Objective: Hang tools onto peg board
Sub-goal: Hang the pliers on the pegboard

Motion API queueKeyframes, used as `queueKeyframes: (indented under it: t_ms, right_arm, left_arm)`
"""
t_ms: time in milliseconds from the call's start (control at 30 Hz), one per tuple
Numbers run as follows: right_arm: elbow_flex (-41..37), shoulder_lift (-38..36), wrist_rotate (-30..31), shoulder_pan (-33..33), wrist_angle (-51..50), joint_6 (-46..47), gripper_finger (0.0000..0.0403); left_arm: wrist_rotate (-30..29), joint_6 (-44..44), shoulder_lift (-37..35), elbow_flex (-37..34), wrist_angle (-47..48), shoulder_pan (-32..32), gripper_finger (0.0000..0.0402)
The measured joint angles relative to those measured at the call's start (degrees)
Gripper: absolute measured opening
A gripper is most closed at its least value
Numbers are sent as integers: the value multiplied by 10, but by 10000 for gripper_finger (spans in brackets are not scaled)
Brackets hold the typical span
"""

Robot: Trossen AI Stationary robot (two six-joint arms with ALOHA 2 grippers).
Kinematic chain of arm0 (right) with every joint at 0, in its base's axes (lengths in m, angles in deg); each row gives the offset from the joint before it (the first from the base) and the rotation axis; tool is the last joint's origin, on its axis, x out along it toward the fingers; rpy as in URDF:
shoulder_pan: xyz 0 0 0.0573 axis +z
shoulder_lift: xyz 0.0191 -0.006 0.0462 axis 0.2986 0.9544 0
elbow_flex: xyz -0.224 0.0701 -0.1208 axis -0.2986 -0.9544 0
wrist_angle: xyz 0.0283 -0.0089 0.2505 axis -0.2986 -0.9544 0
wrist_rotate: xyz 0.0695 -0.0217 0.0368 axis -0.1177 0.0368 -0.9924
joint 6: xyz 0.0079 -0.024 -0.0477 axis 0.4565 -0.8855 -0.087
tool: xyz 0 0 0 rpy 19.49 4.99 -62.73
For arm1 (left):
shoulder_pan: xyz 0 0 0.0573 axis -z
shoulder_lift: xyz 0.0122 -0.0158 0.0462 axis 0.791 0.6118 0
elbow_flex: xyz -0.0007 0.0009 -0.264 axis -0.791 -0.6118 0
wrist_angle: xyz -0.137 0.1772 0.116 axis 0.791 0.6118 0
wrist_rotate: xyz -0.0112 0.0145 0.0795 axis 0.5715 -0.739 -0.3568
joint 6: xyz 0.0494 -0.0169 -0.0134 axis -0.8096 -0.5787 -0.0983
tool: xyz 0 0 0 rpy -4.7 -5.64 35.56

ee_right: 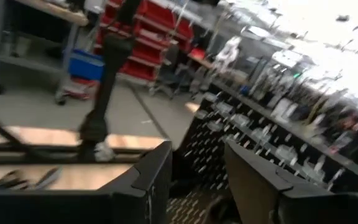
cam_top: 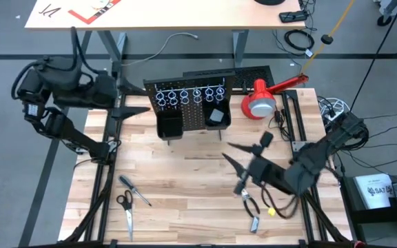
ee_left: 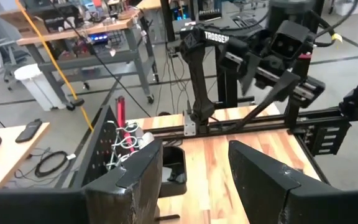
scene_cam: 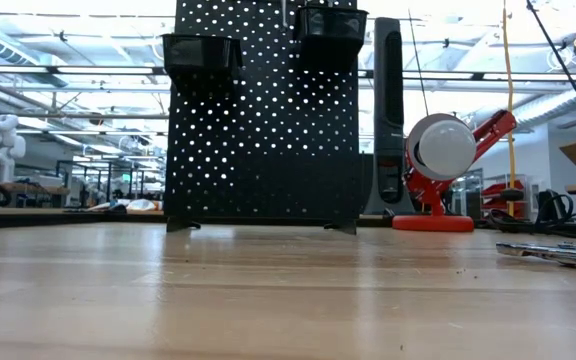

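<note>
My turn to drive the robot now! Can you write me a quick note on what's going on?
Left gripper: open, empty, waiting at the table's left edge beside the peg board.
Right gripper: open, empty, raised in front of the board.
Scissors and screwdriver lie front left; pliers and a small metal piece lie front right.
Done: no tool can be made out on the board.
Left: hang all of them.

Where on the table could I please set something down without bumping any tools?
The widest bare wood lies mid-table, between the peg board and the front edge, bordered left by the screwdriver and scissors. It is crowded front right, where the right gripper hovers near the pliers, and around the lamp.
</note>
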Motion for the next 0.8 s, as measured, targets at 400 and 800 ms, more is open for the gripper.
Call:
queueKeyframes:
  t_ms: [400,800]
  right_arm:
    - [0,10,-189,60,-480,567,144]
    - [0,72,-441,61,-644,768,144]
  left_arm:
    - [0,15,-5,0,-21,0,194]
    - [0,15,-6,0,-20,0,194]
